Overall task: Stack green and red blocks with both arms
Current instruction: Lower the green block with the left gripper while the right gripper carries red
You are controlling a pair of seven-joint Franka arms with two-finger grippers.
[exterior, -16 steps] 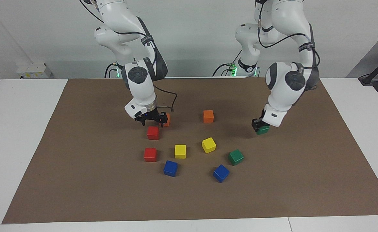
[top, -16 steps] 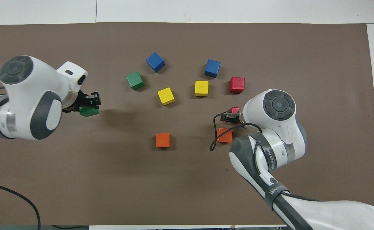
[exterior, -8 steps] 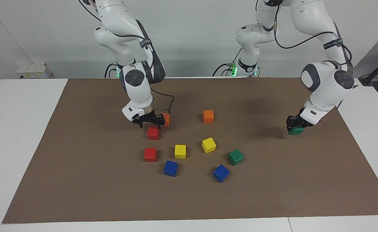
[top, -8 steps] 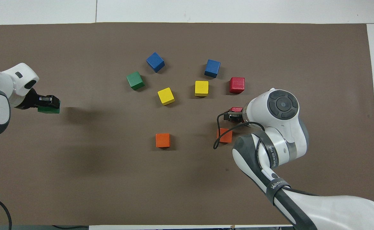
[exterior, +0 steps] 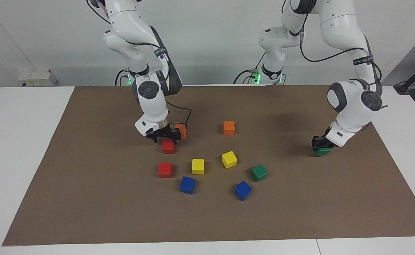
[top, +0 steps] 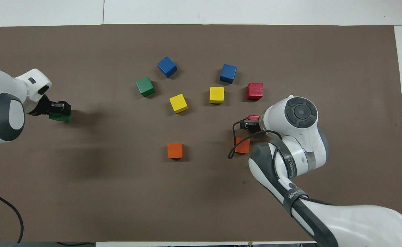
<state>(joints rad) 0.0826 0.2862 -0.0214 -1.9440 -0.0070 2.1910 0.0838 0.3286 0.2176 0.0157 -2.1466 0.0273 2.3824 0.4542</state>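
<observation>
My left gripper (exterior: 321, 144) is shut on a dark green block (exterior: 323, 152) and holds it low over the brown mat toward the left arm's end of the table; both also show in the overhead view, the gripper (top: 59, 108) and the block (top: 59, 117). My right gripper (exterior: 165, 136) is open, its fingers straddling the top of a red block (exterior: 168, 146); my wrist partly hides that block in the overhead view (top: 253, 118). A second red block (exterior: 165, 170) and a second green block (exterior: 259, 172) lie free on the mat, farther from the robots.
Two orange cubes (exterior: 228, 128) (exterior: 181, 130) lie nearer to the robots, one right beside my right gripper. Two yellow cubes (exterior: 198, 166) (exterior: 229, 159) and two blue cubes (exterior: 187, 185) (exterior: 243, 190) lie among the blocks. The brown mat (exterior: 87, 198) covers the white table.
My left gripper has carried the green block toward the left arm's end of the table and lowered it. My right gripper has come down onto the red block.
</observation>
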